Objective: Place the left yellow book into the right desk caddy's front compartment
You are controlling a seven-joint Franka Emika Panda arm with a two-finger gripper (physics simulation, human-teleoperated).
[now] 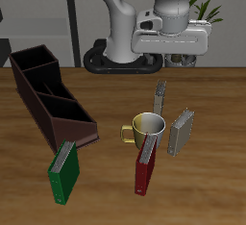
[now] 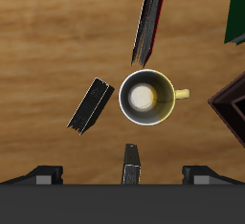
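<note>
The left yellow book, pale greyish-tan, stands upright on the table beside the mug; it also shows in the wrist view. The right desk caddy is a long dark maroon box with partitions, at the far side of the table from that book; one corner of it shows in the wrist view. My gripper hangs high above the table, over the area behind the mug. It is open and empty, and its fingertips stand wide apart.
A slimmer olive-grey book stands behind the mug, under my gripper. A red book stands in front of the mug. A green book stands by the caddy's front end. The robot base is at the back.
</note>
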